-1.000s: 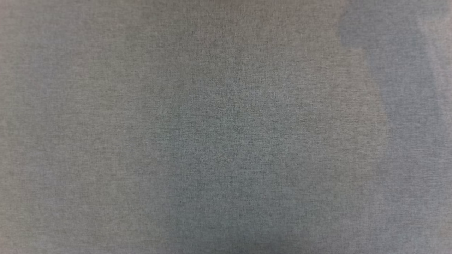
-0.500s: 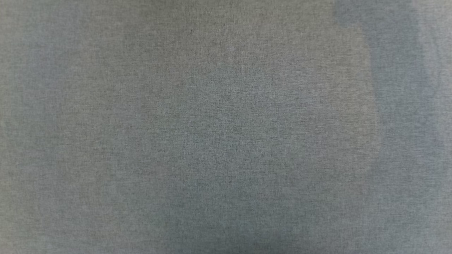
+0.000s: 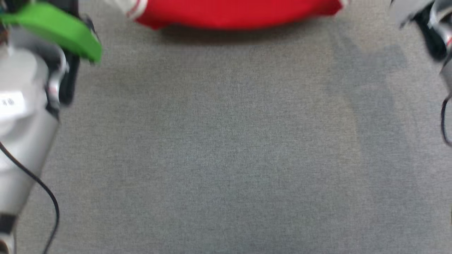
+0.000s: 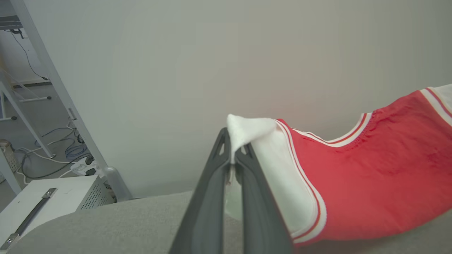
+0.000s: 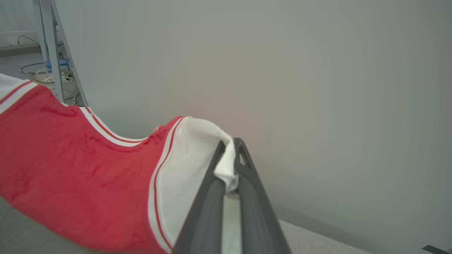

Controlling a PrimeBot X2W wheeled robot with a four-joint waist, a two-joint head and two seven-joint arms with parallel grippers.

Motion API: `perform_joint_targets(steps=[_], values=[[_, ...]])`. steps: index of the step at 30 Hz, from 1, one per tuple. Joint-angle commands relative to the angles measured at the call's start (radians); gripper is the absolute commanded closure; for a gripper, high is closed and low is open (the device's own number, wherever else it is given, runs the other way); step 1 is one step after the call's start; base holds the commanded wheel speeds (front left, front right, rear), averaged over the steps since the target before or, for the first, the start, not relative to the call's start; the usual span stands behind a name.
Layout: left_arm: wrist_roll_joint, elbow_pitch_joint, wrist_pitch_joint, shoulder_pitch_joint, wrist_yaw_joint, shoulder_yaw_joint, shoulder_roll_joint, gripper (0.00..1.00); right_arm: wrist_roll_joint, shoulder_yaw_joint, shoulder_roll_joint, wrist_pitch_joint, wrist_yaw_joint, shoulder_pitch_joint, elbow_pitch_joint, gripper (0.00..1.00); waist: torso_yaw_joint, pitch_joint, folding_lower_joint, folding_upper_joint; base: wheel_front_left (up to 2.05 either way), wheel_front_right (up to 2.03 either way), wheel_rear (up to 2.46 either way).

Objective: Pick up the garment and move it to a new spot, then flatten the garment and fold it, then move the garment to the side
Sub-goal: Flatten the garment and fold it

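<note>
The garment (image 3: 233,14), red with white sleeves and red-white striped trim, hangs stretched between my two grippers, and its lower edge shows at the top of the head view above the grey table (image 3: 226,141). In the left wrist view my left gripper (image 4: 232,155) is shut on one white sleeve tip, the red body of the garment (image 4: 370,183) sagging off to the right. My right gripper (image 5: 229,162) is shut on the other white sleeve, with the garment (image 5: 70,158) drooping to the left. No lettering or number shows.
My left forearm (image 3: 21,123) with a green part (image 3: 60,31) fills the head view's left edge; the right arm (image 3: 438,31) is at the top right. A pale wall stands behind. A metal frame leg (image 4: 56,88), floor cables (image 4: 63,155) and a white box (image 4: 42,201) lie beyond the table.
The head view has changed: the earlier frames showed grey table cloth alone, and now the garment's hanging edge and both arms are in the picture.
</note>
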Motion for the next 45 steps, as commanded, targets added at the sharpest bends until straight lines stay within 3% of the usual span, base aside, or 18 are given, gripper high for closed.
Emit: perform_joint_targets(steps=[1, 2, 3, 9, 16, 33, 45], values=[[0.014, -0.025, -0.006, 0.076, 0.011, 0.021, -0.002, 1.00, 0.010, 0.008, -0.008, -0.008, -0.001, 0.065, -0.017, 1.00, -0.005, -0.070, 0.0000, 0.0000, 0.00, 0.00, 0.00], [0.015, -0.042, -0.006, 0.121, 0.012, 0.030, -0.005, 1.00, 0.012, 0.008, -0.013, -0.008, -0.001, 0.098, -0.030, 1.00, -0.005, -0.084, 0.0000, 0.0000, 0.00, 0.00, 0.00], [0.025, -0.090, -0.006, 0.272, 0.025, 0.061, -0.011, 1.00, 0.029, -0.009, -0.034, -0.009, -0.001, 0.224, -0.085, 1.00, -0.003, -0.124, 0.0000, 0.0000, 0.00, 0.00, 0.00], [0.040, -0.157, -0.006, 0.524, 0.050, 0.123, -0.029, 1.00, 0.023, -0.035, -0.089, -0.009, -0.001, 0.476, -0.188, 1.00, 0.003, -0.207, 0.0000, 0.0000, 0.00, 0.00, 0.00], [0.039, -0.157, -0.006, 0.768, 0.048, 0.163, -0.042, 1.00, 0.016, -0.050, -0.132, -0.008, -0.001, 0.761, -0.278, 1.00, 0.001, -0.297, 0.0000, 0.0000, 0.00, 0.00, 0.00], [0.058, -0.116, -0.006, 1.042, 0.049, 0.191, -0.050, 1.00, -0.033, -0.251, -0.159, 0.074, -0.001, 1.203, -0.405, 1.00, 0.008, -0.399, 0.0000, 0.0000, 0.00, 0.00, 0.00], [0.069, -0.108, -0.006, 1.144, 0.054, 0.195, -0.087, 1.00, -0.069, -0.398, -0.137, 0.179, -0.001, 1.454, -0.506, 1.00, 0.022, -0.414, 0.0000, 0.0000, 0.00, 0.00, 0.00]])
